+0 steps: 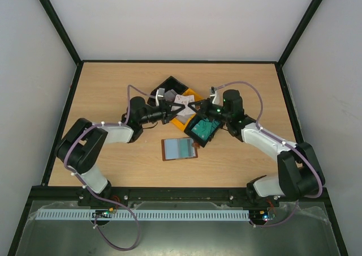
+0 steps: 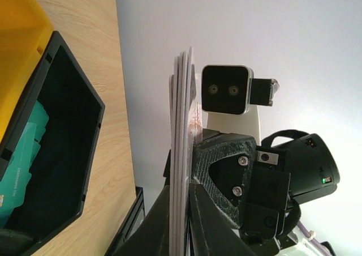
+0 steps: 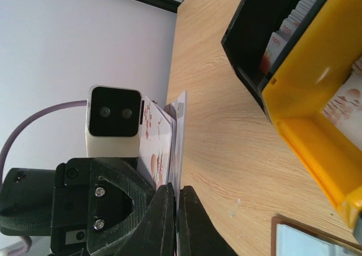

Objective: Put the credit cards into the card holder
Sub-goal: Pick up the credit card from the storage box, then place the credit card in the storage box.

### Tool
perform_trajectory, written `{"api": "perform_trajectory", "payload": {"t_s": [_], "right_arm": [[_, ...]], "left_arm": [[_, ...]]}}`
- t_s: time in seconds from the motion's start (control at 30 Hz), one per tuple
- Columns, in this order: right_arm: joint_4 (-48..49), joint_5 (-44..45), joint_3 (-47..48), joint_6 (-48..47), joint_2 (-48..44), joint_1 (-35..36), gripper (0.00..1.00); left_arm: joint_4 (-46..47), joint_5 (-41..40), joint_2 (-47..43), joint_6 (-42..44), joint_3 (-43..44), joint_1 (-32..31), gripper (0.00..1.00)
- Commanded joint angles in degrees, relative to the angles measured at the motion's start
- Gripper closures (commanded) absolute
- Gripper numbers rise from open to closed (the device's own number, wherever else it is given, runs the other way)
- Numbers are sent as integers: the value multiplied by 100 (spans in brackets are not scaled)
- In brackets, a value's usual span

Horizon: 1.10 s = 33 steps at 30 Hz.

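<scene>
Above the yellow bin [image 1: 182, 122], the left gripper [image 1: 171, 110] and right gripper [image 1: 195, 110] both pinch one stack of white, red-marked credit cards [image 1: 182, 107], forearms reaching inward toward each other. In the black bin [image 1: 212, 136] right of it lie teal cards [image 1: 201, 129], their print too small to read; the card holder [image 1: 180, 149] lies open nearer the bases.

White cards [image 2: 182, 154] in stack, edge-on, centre to 6 o'clock, clamped between left gripper [image 2: 180, 213] jaws. Right wrist camera [image 2: 226, 90] at 2 o'clock, just beside stack. Black bin [image 2: 73, 126] at 8 o'clock holds teal cards [image 2: 22, 154]. Yellow bin [image 2: 17, 41] at 10 o'clock. Wooden tabletop [image 2: 113, 154] beneath.
</scene>
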Motion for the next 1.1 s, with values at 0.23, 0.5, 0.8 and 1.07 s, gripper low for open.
{"api": "perform_trajectory", "payload": {"t_s": [0.23, 0.5, 0.8, 1.07], "right_arm": [[-320, 434, -256, -185, -275, -697, 98], [-129, 27, -81, 187, 91, -898, 98], [-762, 292, 247, -319, 175, -1020, 98], [-1155, 417, 232, -760, 49, -1019, 98]], "left_arm": [[64, -126, 436, 163, -141, 164, 91], [-258, -84, 783, 390, 327, 176, 87], [-1477, -271, 926, 1160, 798, 109, 87], [-4966, -1928, 1099, 3581, 2136, -457, 87]]}}
